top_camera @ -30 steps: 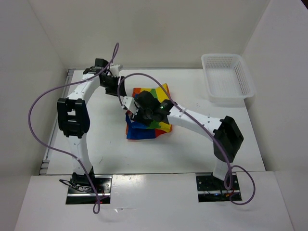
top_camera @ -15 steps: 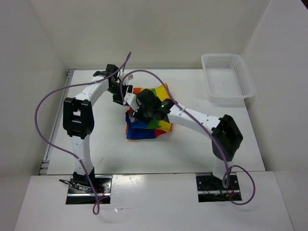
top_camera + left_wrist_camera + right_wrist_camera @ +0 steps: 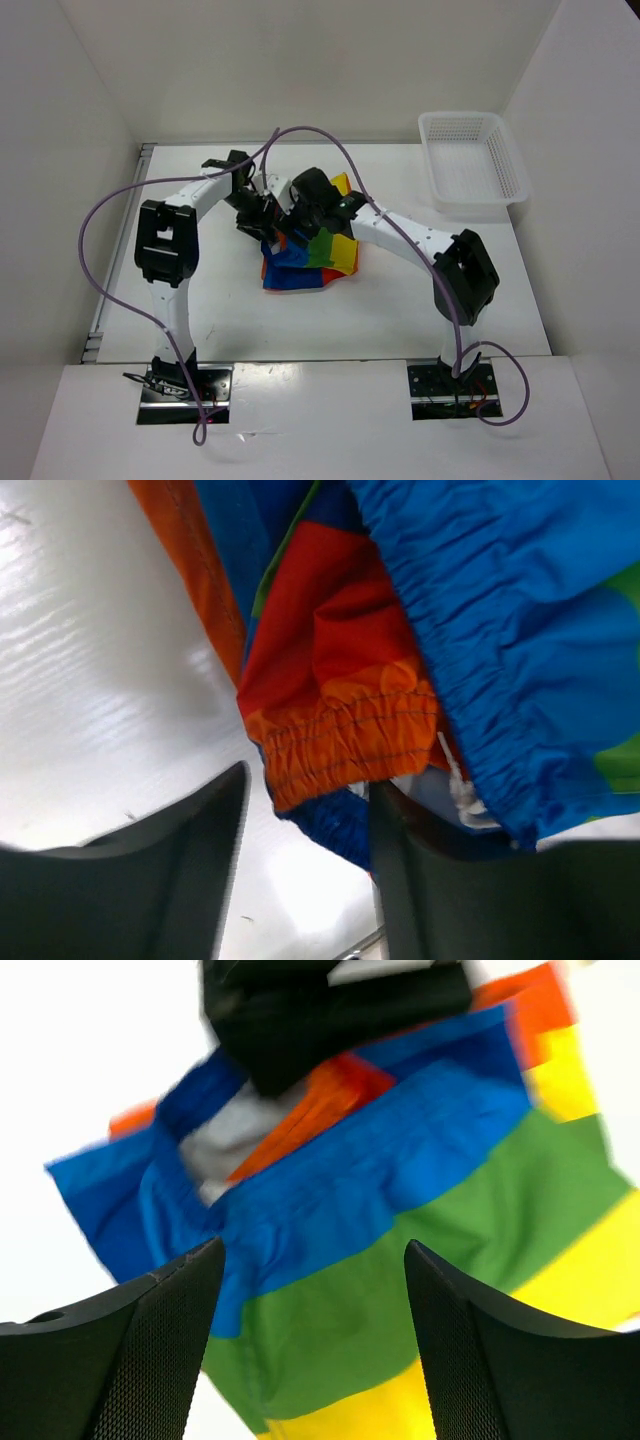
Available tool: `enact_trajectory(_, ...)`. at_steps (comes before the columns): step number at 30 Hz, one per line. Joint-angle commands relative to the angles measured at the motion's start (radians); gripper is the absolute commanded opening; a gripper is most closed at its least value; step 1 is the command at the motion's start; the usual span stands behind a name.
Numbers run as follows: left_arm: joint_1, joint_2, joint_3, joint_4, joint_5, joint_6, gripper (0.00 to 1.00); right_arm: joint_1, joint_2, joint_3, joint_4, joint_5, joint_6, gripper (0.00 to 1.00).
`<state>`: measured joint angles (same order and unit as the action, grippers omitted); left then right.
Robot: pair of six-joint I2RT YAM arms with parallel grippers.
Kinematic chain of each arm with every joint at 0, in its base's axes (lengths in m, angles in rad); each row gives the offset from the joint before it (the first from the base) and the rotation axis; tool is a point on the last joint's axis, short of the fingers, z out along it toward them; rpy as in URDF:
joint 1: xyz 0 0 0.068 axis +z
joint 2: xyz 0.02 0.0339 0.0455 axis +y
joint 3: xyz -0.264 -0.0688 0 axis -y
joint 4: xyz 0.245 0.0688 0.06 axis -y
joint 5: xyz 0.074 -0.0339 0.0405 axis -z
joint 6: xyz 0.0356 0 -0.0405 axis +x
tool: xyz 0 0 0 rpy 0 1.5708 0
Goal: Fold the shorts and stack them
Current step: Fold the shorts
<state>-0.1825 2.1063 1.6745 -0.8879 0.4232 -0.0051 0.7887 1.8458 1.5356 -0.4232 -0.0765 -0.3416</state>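
Observation:
The shorts (image 3: pixel 310 258) lie rumpled and partly folded on the white table, mid-table, with rainbow stripes showing. My left gripper (image 3: pixel 262 212) is open at their back left edge. In the left wrist view its jaws (image 3: pixel 305 870) stand apart, with the gathered orange waistband (image 3: pixel 345 742) and a blue fold reaching into the gap, and the right finger (image 3: pixel 440 880) is under the fabric. My right gripper (image 3: pixel 300 218) is open just above the shorts. In the right wrist view (image 3: pixel 315 1350) its fingers stand wide over the green and blue stripes (image 3: pixel 400 1250), holding nothing.
A white mesh basket (image 3: pixel 470 160) stands at the back right. Both arms cross close together over the back of the shorts, and the left gripper's black body (image 3: pixel 330 1005) fills the top of the right wrist view. White walls enclose the table.
My left gripper has come forward and down to the shorts' edge. My right gripper has moved back a little, over the shorts' back part.

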Motion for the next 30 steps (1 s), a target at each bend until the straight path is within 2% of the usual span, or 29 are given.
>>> enact_trajectory(1, -0.008, 0.027, 0.002, 0.018, 0.005, 0.005, 0.55, 0.029, -0.032, -0.060, -0.051, -0.057, -0.097, 0.78)
enact_trajectory(4, -0.008, 0.061, 0.011, 0.027, 0.005, 0.005, 0.44, 0.069, -0.033, -0.123, -0.006, 0.027, -0.148, 0.78)
enact_trajectory(8, -0.008, 0.086, 0.054, 0.027, 0.043, 0.005, 0.32, 0.090, 0.012, -0.144, 0.061, 0.095, -0.148, 0.71)
enact_trajectory(9, -0.008, 0.086, 0.054, 0.027, 0.052, 0.005, 0.27, 0.090, 0.012, -0.144, 0.078, 0.104, -0.139, 0.69)
enact_trajectory(13, -0.008, 0.048, 0.082, 0.037, 0.074, 0.005, 0.19, 0.090, 0.049, -0.118, 0.101, 0.115, -0.112, 0.55)
enact_trajectory(14, -0.008, 0.035, 0.082, 0.037, 0.104, 0.005, 0.17, 0.090, 0.049, -0.109, 0.101, 0.115, -0.100, 0.47)
enact_trajectory(15, -0.008, 0.035, 0.082, 0.037, 0.118, 0.005, 0.16, 0.090, 0.061, -0.109, 0.110, 0.115, -0.100, 0.43)
enact_trajectory(16, -0.008, 0.024, 0.082, 0.037, 0.130, 0.005, 0.16, 0.090, 0.070, -0.100, 0.110, 0.115, -0.091, 0.39)
enact_trajectory(17, -0.008, 0.015, 0.082, 0.037, 0.143, 0.005, 0.14, 0.090, 0.070, -0.100, 0.110, 0.115, -0.091, 0.30)
enact_trajectory(20, -0.008, 0.015, 0.093, 0.037, 0.186, 0.005, 0.13, 0.090, 0.079, -0.089, 0.110, 0.115, -0.091, 0.17)
enact_trajectory(21, -0.008, 0.015, 0.108, 0.037, 0.186, 0.005, 0.13, 0.090, 0.079, -0.089, 0.110, 0.115, -0.091, 0.09)
enact_trajectory(23, -0.008, 0.024, 0.136, 0.037, 0.195, 0.005, 0.13, 0.090, 0.079, -0.077, 0.120, 0.127, -0.103, 0.08)
enact_trajectory(24, -0.008, 0.037, 0.158, 0.037, 0.195, 0.005, 0.13, 0.090, 0.079, -0.066, 0.120, 0.127, -0.103, 0.00)
enact_trajectory(30, 0.003, 0.090, 0.261, 0.075, 0.184, 0.005, 0.15, 0.099, -0.003, -0.057, 0.090, 0.064, -0.142, 0.00)
